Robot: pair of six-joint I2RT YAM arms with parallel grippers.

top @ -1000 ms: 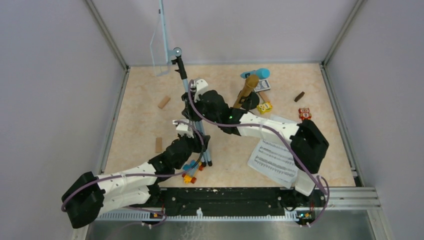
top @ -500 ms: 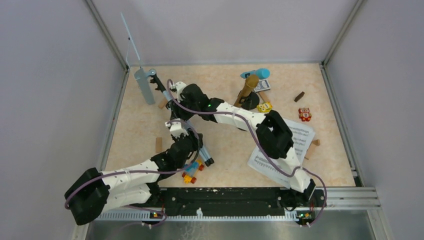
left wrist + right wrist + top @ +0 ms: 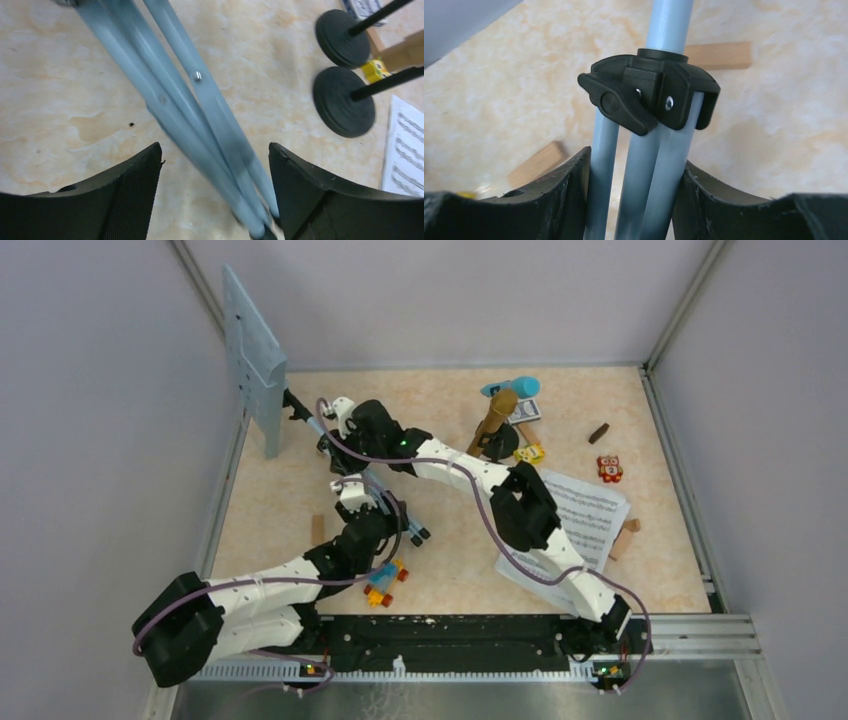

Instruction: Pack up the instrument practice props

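Music rack (image 3: 255, 360) legs sit seemingly clamped in right gripper (image 3: 634, 167).

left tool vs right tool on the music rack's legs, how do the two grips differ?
Grip: the left tool is open, straddling the tripod legs with table showing beside them; the right tool is shut on the legs.
Place: the left tool sits toward the legs' foot ends, the right tool just under the black collar.
Shared: both are on the same folded legs of the pale-blue music rack.
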